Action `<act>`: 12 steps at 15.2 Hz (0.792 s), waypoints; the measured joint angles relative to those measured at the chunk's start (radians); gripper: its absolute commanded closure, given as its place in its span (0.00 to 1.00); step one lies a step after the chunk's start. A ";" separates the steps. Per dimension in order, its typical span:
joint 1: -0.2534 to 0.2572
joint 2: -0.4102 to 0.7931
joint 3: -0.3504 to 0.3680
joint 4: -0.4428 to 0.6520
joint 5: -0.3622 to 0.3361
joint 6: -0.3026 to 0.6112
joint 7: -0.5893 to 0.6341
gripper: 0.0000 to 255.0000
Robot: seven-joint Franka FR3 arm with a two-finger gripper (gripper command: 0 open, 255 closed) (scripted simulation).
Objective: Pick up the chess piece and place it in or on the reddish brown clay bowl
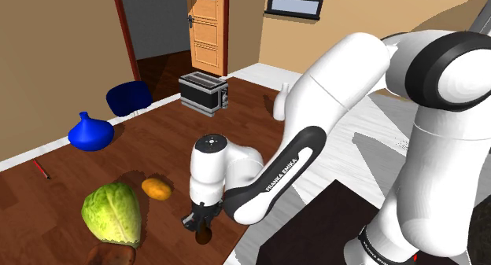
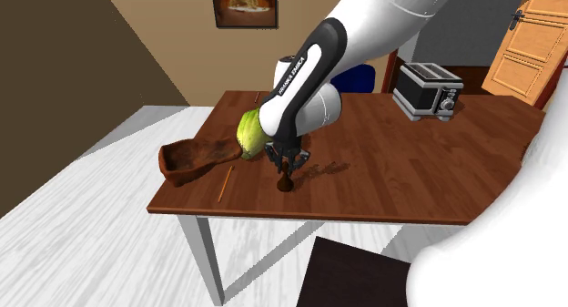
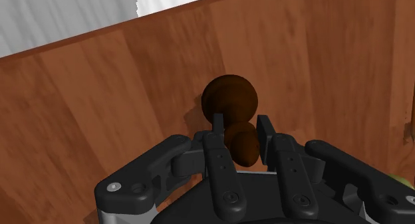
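A dark brown chess piece [image 3: 231, 100] stands upright on the wooden table [image 2: 410, 178], near the edge in the shoulder view [image 1: 205, 235]. My black gripper [image 3: 239, 133] comes down over it, and its two fingers clasp the piece's rounded head from both sides. The second exterior view has the gripper [image 2: 288, 159] right above the piece [image 2: 285, 181], whose base rests on the table. The reddish brown bowl [image 2: 185, 159] sits at the table's corner, to the second exterior view's left of the piece, partly behind a green cabbage [image 2: 250, 135].
The cabbage [image 1: 112, 212] and a small orange lump [image 1: 156, 189] lie close to the gripper. A red pencil [image 2: 223, 182] lies by the bowl. Farther back are a blue vase [image 1: 89, 134], a blue chair [image 1: 128, 97] and a toaster [image 1: 203, 92]. The table's edge runs just beside the piece.
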 measured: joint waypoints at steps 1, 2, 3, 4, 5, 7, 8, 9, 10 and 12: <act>-0.004 -0.010 0.006 0.001 0.010 -0.010 -0.007 1.00; -0.008 -0.022 0.013 0.000 0.022 -0.019 -0.013 1.00; -0.012 -0.032 0.019 0.002 0.033 -0.030 -0.022 1.00; -0.017 -0.043 0.025 0.003 0.045 -0.041 -0.031 1.00; -0.022 -0.054 0.030 0.006 0.057 -0.053 -0.041 1.00; -0.033 -0.083 0.043 0.007 0.086 -0.079 -0.062 1.00; -0.034 -0.093 0.047 0.011 0.096 -0.091 -0.067 1.00; -0.037 -0.107 0.053 0.011 0.109 -0.103 -0.075 1.00; -0.039 -0.119 0.057 0.013 0.121 -0.115 -0.082 1.00; -0.045 -0.142 0.064 0.020 0.144 -0.142 -0.099 1.00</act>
